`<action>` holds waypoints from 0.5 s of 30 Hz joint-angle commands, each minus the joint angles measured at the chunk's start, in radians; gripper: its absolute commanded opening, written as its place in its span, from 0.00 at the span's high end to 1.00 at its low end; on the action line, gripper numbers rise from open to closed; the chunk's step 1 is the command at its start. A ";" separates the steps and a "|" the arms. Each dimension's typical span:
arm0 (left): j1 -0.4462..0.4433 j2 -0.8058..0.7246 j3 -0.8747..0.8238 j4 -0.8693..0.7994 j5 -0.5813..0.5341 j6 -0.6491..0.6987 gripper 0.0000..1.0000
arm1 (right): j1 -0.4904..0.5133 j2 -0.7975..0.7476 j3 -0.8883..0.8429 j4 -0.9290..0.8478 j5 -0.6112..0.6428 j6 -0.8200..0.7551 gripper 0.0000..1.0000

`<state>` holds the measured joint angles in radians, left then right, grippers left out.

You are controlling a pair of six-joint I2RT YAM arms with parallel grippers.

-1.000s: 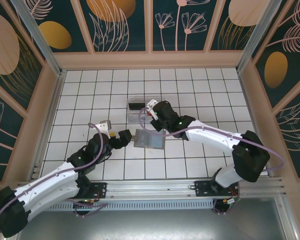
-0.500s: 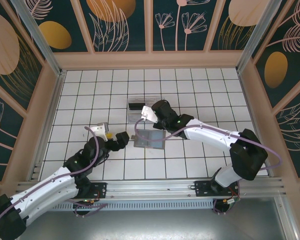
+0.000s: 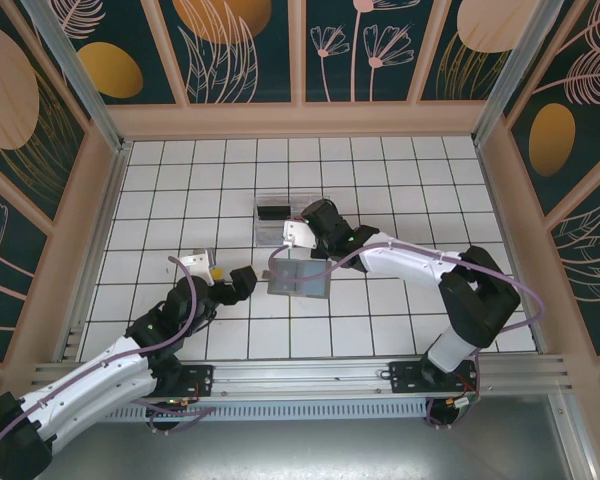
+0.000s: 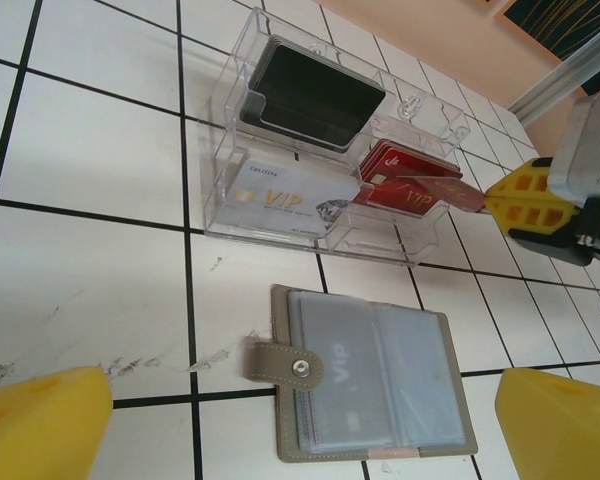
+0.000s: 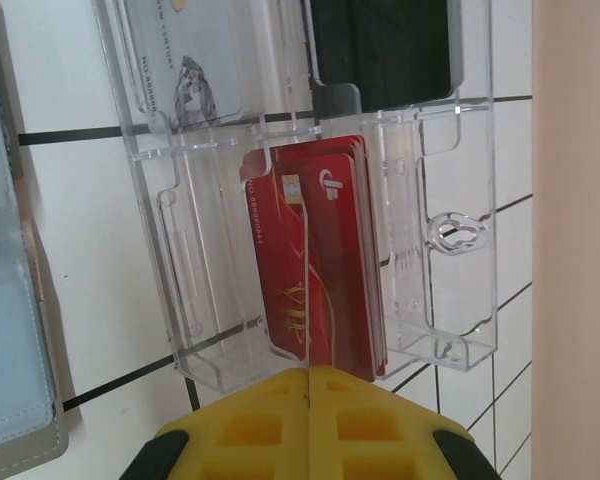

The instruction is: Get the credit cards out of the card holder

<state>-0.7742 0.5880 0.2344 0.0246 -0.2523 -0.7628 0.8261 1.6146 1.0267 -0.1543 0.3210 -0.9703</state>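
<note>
The grey card holder [image 3: 300, 279] lies open on the tiles, its snap tab [image 4: 292, 363] pointing left. A credit card marked "Vip" [image 4: 358, 372] shows under its clear sleeve. My left gripper [image 3: 242, 280] is open just left of the holder, its yellow fingers [image 4: 42, 424] wide apart with nothing between them. My right gripper [image 5: 308, 388] is shut on a red credit card [image 4: 435, 190]. That card is seen edge-on over the clear tray's [image 4: 220, 170] compartment of red cards [image 5: 340, 250].
The clear plastic tray [image 3: 272, 222] sits just behind the holder. It also holds a white VIP card [image 4: 280, 195] and black cards [image 4: 315, 92]. Wooden walls ring the tiled floor [image 3: 400, 170].
My right gripper has brought the red card down and closer to the tray's red-card compartment. The left gripper has drawn back slightly to the left, still open.
</note>
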 commanded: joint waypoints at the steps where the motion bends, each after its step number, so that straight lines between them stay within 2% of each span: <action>1: 0.003 -0.010 -0.012 -0.006 -0.024 0.016 0.01 | -0.004 0.020 0.044 0.024 -0.005 -0.020 1.00; 15: 0.003 -0.008 -0.015 -0.003 -0.038 0.012 0.01 | -0.019 0.041 0.057 0.045 -0.031 -0.032 1.00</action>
<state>-0.7742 0.5877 0.2314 0.0246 -0.2680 -0.7628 0.8104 1.6360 1.0473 -0.1181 0.3126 -0.9897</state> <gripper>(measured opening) 0.985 0.050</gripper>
